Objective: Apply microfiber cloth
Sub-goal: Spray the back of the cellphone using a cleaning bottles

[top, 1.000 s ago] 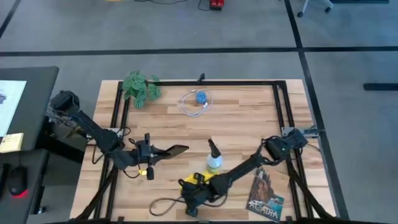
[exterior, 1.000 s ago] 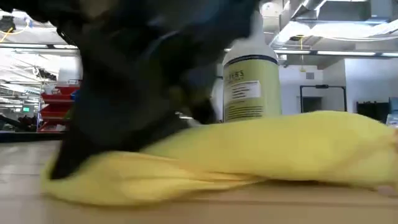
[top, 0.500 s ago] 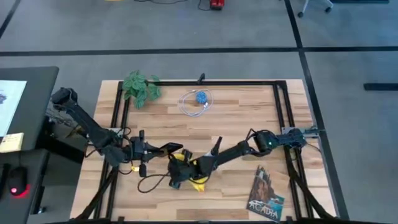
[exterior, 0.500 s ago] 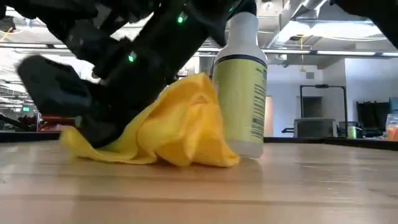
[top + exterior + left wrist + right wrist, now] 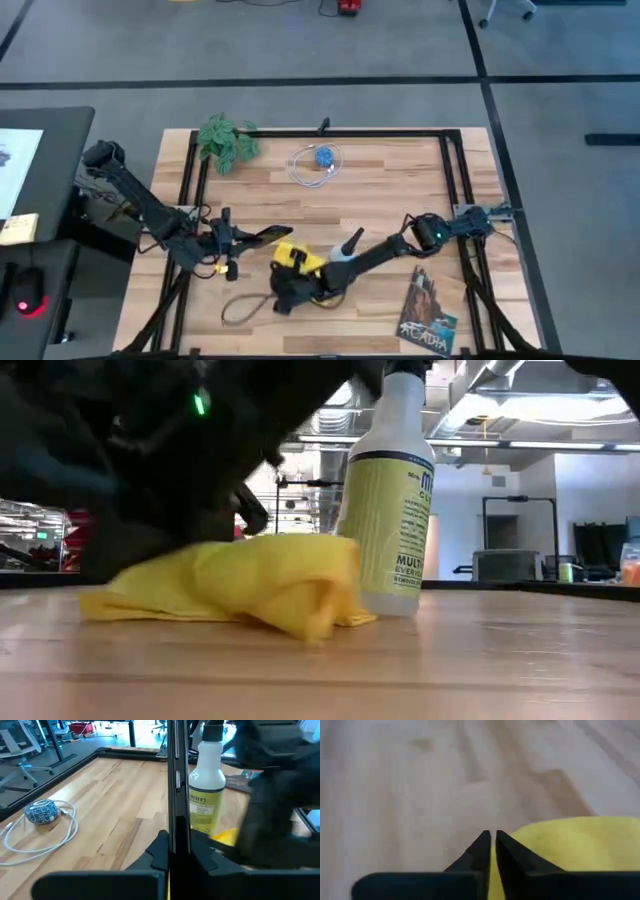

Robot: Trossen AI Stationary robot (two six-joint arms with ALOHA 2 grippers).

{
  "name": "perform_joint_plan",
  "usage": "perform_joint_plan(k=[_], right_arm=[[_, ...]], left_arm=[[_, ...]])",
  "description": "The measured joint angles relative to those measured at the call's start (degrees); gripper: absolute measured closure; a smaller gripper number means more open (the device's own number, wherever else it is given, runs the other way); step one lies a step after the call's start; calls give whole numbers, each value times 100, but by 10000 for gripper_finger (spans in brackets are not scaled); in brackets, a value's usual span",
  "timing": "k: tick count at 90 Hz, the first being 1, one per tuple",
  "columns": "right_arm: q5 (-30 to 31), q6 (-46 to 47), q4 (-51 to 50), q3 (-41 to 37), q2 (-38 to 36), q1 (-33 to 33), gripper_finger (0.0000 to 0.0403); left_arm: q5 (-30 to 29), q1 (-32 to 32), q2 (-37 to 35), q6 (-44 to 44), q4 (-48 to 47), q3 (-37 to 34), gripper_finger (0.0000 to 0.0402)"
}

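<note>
Pale wooden plank table [image 5: 390, 190] with a black metal frame, on a grey floor crossed by dark lines. Bright yellow soft microfiber cloth [image 5: 298, 261] crumpled near the front middle, just beside a pale green spray bottle [image 5: 343, 260]. Right hand [image 5: 284, 298] low at the cloth's front edge, fingers [image 5: 485, 851] pressed together. Left hand [image 5: 262, 237] clamped on a thin black smartphone [image 5: 178, 785] held on edge. Farther back, a green leafy plant [image 5: 226, 139] and a white cable coiled round a blue ball [image 5: 317, 163]. Front right, a dark illustrated booklet [image 5: 427, 314]. Beyond, ceiling ducts and red shelving.
</note>
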Motion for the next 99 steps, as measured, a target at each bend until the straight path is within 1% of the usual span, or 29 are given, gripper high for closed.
perform_joint_plan(k=[9, 18, 26, 32, 38, 45, 52, 63, 69, 77, 82, 86, 92, 99], right_arm=[[83, -145, -62, 307, -2, 166, 312], [140, -613, -193, 666, -6, 367, 276], [188, -767, -430, 928, -26, 545, 254], [191, -748, -1021, 1059, -130, 687, 246], [289, -438, -1613, 1087, -283, 823, 242], [587, 91, -2578, 1088, -550, 1039, 242], [752, 882, -3424, 1097, -790, 1289, 243], [912, 2356, -4742, 1097, -991, 1716, 247], [1309, 3347, -5537, 1097, -994, 1959, 247], [1929, 4964, -6647, 1088, -994, 2247, 244], [2153, 5904, -7169, 1082, -995, 2379, 239], [2246, 6467, -7454, 1030, -999, 2454, 234], [2330, 6986, -7738, 981, -986, 2498, 226], [2448, 6885, -7605, 922, -988, 2437, 218]], left_arm=[[-3, 0, 62, -24, 75, 0, 391], [-22, 17, 200, -20, 370, -4, 391], [-30, 63, 430, 93, 1109, -162, 391], [-28, 92, 652, 244, 1871, -383, 391], [-28, 117, 907, 377, 2663, -570, 391], [-28, 135, 1255, 626, 3627, -765, 391], [11, 142, 1638, 934, 4479, -813, 391], [551, 142, 2367, 1241, 5742, -810, 391], [709, 138, 2914, 1281, 6301, -804, 391], [786, 144, 3659, 1097, 6967, -799, 391], [774, 162, 4143, 891, 7224, -734, 391], [795, 207, 4532, 685, 7344, -691, 391], [797, 323, 5041, 328, 7475, -632, 391], [791, 485, 5507, -7, 7615, -581, 391]])
